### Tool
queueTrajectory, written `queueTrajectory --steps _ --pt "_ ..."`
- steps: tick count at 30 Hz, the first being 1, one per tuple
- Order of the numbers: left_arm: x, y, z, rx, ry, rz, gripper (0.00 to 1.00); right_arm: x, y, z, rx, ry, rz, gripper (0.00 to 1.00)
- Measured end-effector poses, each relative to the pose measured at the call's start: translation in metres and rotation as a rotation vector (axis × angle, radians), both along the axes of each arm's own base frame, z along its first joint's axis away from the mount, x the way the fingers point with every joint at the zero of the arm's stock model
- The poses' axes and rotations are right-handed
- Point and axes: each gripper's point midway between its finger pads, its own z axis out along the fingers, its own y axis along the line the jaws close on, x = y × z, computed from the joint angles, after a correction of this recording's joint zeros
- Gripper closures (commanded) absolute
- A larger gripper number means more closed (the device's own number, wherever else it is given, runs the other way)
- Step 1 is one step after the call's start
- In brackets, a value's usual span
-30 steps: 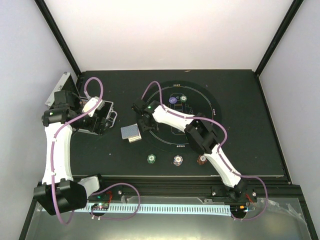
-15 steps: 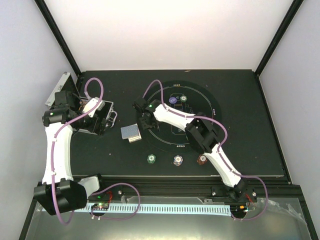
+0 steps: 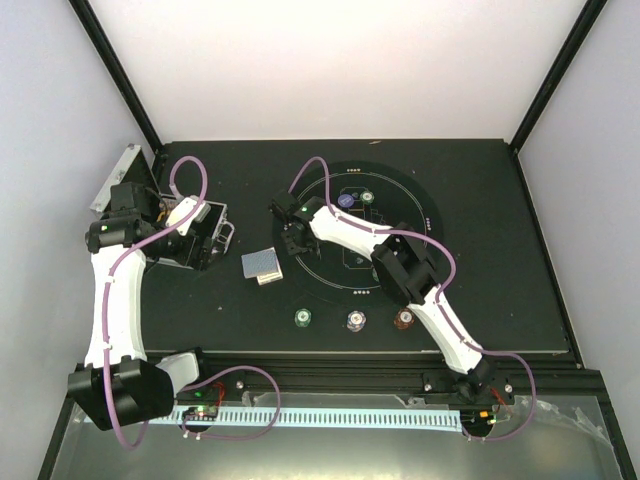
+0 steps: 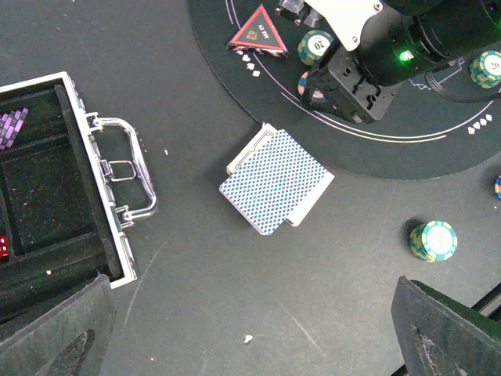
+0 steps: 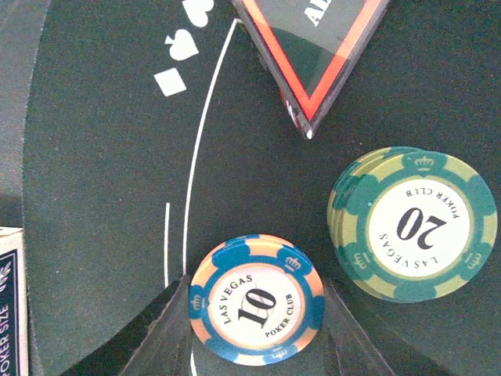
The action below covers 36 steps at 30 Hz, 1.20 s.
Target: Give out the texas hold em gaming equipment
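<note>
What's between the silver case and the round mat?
One stack of grey-blue-backed cards, clear of the case and close to the mat edge; otherwise bare tabletop. Left wrist view shows it best.

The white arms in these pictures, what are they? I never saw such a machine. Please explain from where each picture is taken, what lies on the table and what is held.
They are two robot arms, the left arm and the right arm, each ending in two fingers. One picture looks down from above; the others come from wrist cameras. On the table lie an open silver case, a deck of cards, a round mat and, on it, a red triangle marker. The right fingers grip blue and orange chips, beside green chips. The left fingers are open and empty.
</note>
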Motion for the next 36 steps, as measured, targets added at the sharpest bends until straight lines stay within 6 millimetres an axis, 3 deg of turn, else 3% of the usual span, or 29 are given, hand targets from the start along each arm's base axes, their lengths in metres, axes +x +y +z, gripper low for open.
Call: queueTrajectory --steps 4,7,14,18,22,25,27,32,36 --pt "0.0 0.0 0.0 0.0 0.0 0.0 0.01 0.0 0.0 0.0 0.002 0.004 0.001 0.44" --pt "0.0 0.0 0.0 0.0 0.0 0.0 0.01 0.001 0.001 0.001 0.009 0.0 0.002 0.36" --pt "0.0 0.0 0.0 0.0 0.0 0.0 0.01 0.001 -0.011 0.009 -0.003 0.001 -0.009 0.3" --pt "0.0 0.0 0.0 0.0 0.0 0.0 0.01 -0.013 -0.03 0.04 -0.006 -0.014 -0.017 0.25" --pt "0.0 0.0 0.0 -0.001 0.0 0.0 0.01 -0.05 -0.055 0.087 0.048 -0.063 -0.002 0.19" --pt "0.0 -0.001 0.0 -0.003 -0.002 -0.001 0.01 -0.087 -0.079 0.099 0.076 -0.069 0.01 0.15" --pt "0.0 -0.001 0.001 -0.004 -0.002 -0.002 0.01 -0.11 -0.096 0.093 0.068 -0.046 0.015 0.13" --pt "0.0 -0.001 0.001 -0.007 -0.004 -0.003 0.01 -0.163 -0.132 0.047 0.006 0.065 0.03 0.12" --pt "0.0 -0.001 0.001 -0.008 -0.004 -0.004 0.01 -0.188 -0.149 0.027 -0.019 0.122 0.029 0.12"
